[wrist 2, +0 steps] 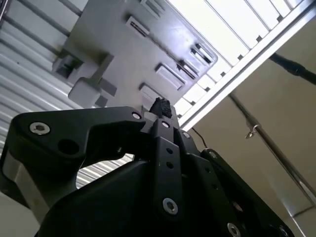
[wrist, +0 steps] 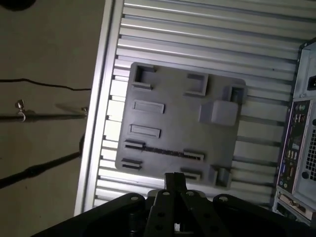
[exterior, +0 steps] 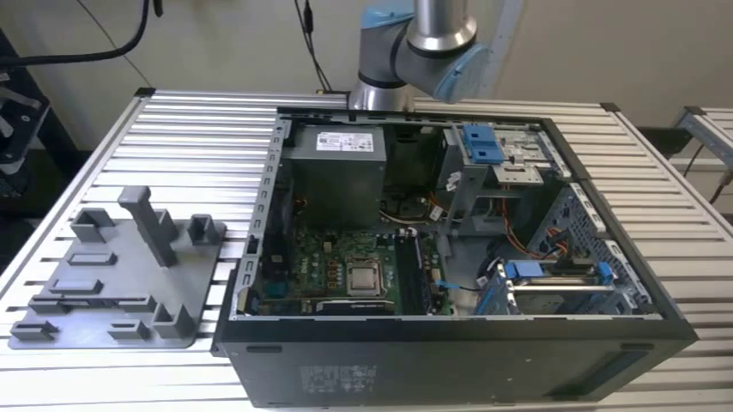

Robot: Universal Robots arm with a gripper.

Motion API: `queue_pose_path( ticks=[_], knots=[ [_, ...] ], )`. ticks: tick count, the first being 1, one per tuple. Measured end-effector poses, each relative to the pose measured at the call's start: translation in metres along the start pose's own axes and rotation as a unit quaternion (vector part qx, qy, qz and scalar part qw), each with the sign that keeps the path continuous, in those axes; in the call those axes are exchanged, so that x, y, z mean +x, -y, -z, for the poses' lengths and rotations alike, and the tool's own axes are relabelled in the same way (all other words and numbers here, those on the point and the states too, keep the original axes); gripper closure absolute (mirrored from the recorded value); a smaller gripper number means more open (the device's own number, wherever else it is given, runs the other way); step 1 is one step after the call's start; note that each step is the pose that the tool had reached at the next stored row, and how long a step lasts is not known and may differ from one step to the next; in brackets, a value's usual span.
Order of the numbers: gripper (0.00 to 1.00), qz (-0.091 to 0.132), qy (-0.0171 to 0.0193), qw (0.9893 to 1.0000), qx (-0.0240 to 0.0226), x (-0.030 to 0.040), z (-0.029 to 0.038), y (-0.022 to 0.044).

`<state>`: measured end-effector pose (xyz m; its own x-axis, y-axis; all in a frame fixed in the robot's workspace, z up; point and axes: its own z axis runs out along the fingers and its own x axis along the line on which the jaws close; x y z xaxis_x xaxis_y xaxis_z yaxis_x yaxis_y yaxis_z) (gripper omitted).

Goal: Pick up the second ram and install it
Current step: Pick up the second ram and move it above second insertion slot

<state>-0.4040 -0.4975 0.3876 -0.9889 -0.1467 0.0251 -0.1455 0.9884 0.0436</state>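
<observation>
We see the pincer (wrist: 175, 178) hang clenched, fingertips together, over the grey fixture (wrist: 177, 113) on the slatted tabletop (wrist: 197, 29). The ram (wrist: 164, 151) stands edge-on in a long slot of the fixture, near the pincer's tip but not touching it. One side of the fixture lies close to the tabletop's edge; on the other side, bare slats separate it from the open case (exterior: 458, 369). A tall post (exterior: 149, 225) rises from the fixture near the ram. The arm (exterior: 427, 39) climbs behind the case. A cable (wrist: 39, 168) trails on the floor beyond the tabletop's edge.
</observation>
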Motion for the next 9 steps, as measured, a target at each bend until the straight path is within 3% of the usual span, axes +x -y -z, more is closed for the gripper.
queue_pose_path(
  ticks=[9],
  knots=[
    [0.89, 0.041, -0.0018, 0.9992, 0.0012, 0.0, 0.0, 0.0]
  ],
)
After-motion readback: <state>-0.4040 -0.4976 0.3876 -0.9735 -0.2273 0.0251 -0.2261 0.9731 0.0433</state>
